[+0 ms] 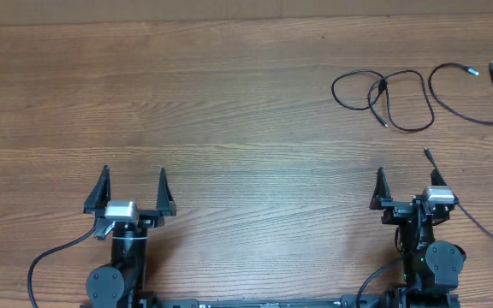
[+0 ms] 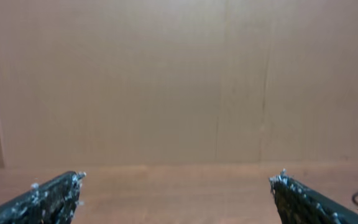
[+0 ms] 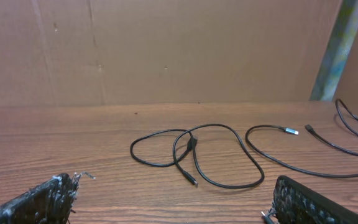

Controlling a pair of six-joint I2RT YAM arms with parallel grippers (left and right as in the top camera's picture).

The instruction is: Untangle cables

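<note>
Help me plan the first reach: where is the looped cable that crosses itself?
Overhead, the looped cable lies at the upper right, ahead of the right tool, just left of a second cable.

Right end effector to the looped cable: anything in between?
Bare table in the right wrist view, between the right end effector and the looped cable. Overhead shows another cable's plug end just right of that line.

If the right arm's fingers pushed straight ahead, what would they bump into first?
Probably the brown wall, right ahead of the right arm's open fingers. Black cables lie on the table in between, but they'd pass above those.
</note>
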